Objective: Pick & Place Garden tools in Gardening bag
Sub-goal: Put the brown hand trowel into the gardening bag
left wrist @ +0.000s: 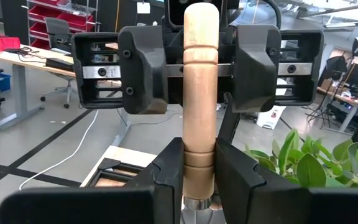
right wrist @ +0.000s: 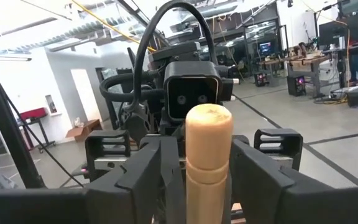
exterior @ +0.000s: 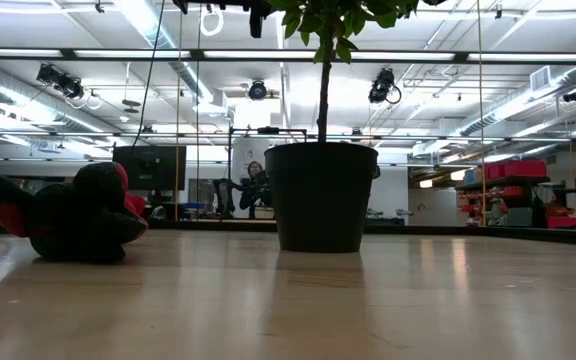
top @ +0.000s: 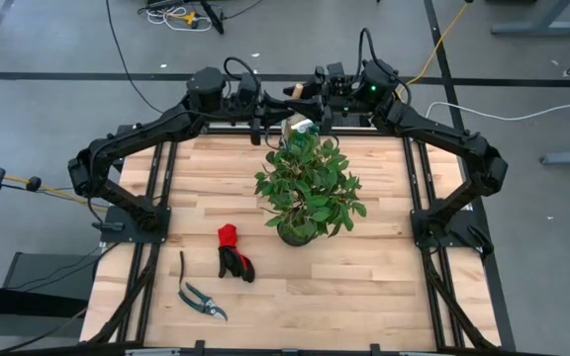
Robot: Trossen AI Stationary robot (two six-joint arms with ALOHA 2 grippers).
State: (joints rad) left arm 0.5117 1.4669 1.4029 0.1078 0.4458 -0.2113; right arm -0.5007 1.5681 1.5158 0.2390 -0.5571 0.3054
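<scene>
Your left gripper pinches the wooden handle; your right gripper straddles its far end, fingers spread. No readable writing.

Wooden-handled tool held aloft; gloves, shears flat on table.

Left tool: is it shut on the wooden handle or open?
Shut: the left tool has both fingers pressed against the wooden handle, no gap showing.
</scene>
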